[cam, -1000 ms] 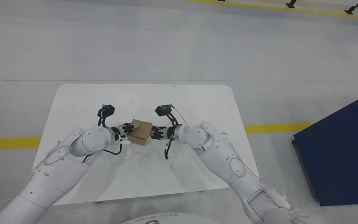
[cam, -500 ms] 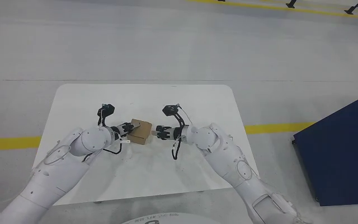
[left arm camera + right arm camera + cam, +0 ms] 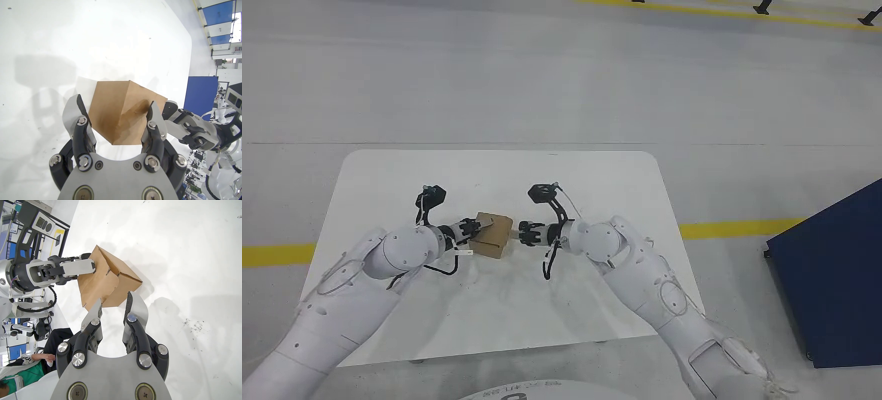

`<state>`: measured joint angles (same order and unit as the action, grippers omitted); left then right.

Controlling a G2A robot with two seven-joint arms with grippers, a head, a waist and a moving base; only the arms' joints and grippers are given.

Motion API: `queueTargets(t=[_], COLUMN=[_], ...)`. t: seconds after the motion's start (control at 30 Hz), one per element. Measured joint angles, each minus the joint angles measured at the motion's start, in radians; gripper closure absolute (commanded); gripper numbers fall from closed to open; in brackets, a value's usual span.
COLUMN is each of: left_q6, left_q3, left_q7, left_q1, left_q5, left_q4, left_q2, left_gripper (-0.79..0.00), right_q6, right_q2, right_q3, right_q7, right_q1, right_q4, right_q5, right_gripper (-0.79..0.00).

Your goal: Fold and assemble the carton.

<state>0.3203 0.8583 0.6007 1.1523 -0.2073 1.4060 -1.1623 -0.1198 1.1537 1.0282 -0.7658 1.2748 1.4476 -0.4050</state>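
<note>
A small brown carton (image 3: 493, 235) is held just above the middle of the white table. My left gripper (image 3: 468, 233) is shut on it, its pads pressing two opposite sides of the carton (image 3: 117, 109). My right gripper (image 3: 527, 236) meets the box from the opposite side. Its fingertips stand a little apart, straddling the near corner of the carton (image 3: 105, 281), with one fingertip (image 3: 99, 306) against a loose flap. In the left wrist view, a finger of my right gripper (image 3: 170, 110) touches the carton's far edge.
The white table (image 3: 572, 180) has bare room on all sides of the carton, with rounded corners and a front edge close to my arms. A dark blue panel (image 3: 842, 270) stands on the floor off the table's right side.
My right gripper drew back slightly from the carton, then edged in again to its end. The left gripper and the carton stayed nearly still.
</note>
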Motion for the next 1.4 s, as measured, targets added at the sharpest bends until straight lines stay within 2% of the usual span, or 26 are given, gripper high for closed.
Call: queueTargets(t=[0.07, 0.17, 0.57, 1.13, 1.33, 1.4], left_q6=[-0.007, -0.013, -0.020, -0.030, -0.031, -0.033], left_q3=[0.004, 0.009, 0.025, 0.030, 0.026, 0.027], left_q7=[0.004, 0.006, 0.021, 0.044, 0.046, 0.047], left_q1=[0.003, 0.005, 0.011, 0.013, 0.009, 0.008], left_q5=[0.005, 0.009, 0.010, 0.015, 0.012, 0.013], left_q4=[0.001, 0.001, -0.003, -0.016, -0.024, -0.026], left_q2=[-0.001, -0.002, -0.005, -0.013, -0.017, -0.019], left_gripper=[-0.767, -0.782, -0.720, -0.696, -0.699, -0.699], right_q6=[-0.001, -0.002, 0.041, 0.074, 0.066, 0.064], right_q2=[0.000, -0.001, 0.006, 0.023, 0.027, 0.027], right_q3=[0.001, 0.003, -0.026, -0.081, -0.091, -0.092], right_q7=[0.002, 0.003, -0.004, -0.006, -0.004, -0.003], right_q1=[0.000, 0.000, -0.023, -0.066, -0.073, -0.074], right_q4=[-0.002, -0.003, -0.008, -0.035, -0.040, -0.043], right_q5=[0.002, 0.006, -0.005, -0.018, -0.017, -0.014], right_gripper=[-0.286, -0.292, -0.311, -0.323, -0.385, -0.443])
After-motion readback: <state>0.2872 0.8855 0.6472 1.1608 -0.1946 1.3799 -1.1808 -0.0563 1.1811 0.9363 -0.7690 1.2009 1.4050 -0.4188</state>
